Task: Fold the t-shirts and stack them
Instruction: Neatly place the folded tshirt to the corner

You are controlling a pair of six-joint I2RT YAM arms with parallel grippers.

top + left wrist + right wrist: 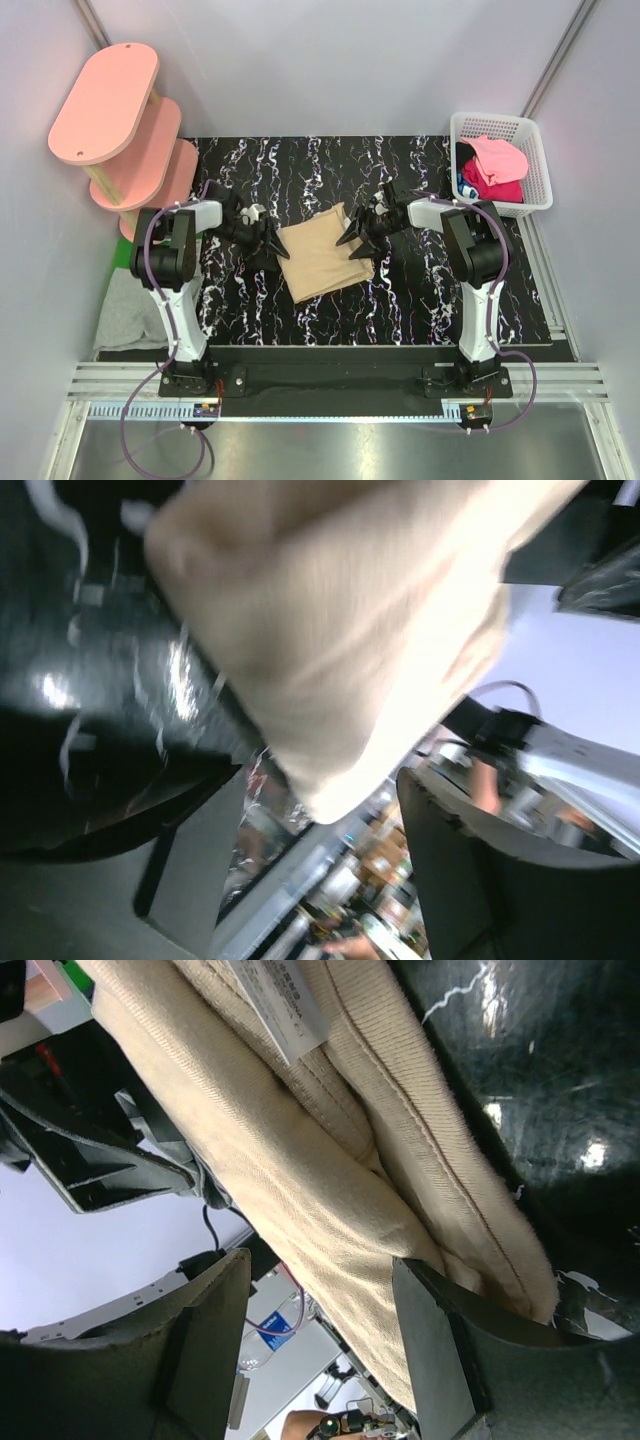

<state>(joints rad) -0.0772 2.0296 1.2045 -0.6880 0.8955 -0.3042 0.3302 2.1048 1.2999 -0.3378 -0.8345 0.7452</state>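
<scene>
Top external view: the tan t-shirt [322,258] is lying as a folded, slightly skewed rectangle in the middle of the black marbled mat [420,300], with an arm reaching in from each side.
Left gripper [265,238]: it is sitting at the shirt's left edge; its jaws are parted, not pinching.
Right gripper [358,236]: it is sitting at the shirt's right edge, and its fingers [215,1350] are standing apart with the doubled cloth running between them, not clamped.
Other shirts: pink and magenta ones [495,165] are waiting in the white basket [540,160], well apart from the fold.
Step in hand: this is looking like a fold being taken at the two side edges. Both grippers should be catching every layer at matching heights, then travelling together so the edges are landing square.
Risk: a pinch on only the top layer would be pulling the fold open.
Hard to make out: the left wrist view is blurring badly, with cloth filling part of it. A grey cloth [128,318] beside the left arm is half hidden.
</scene>
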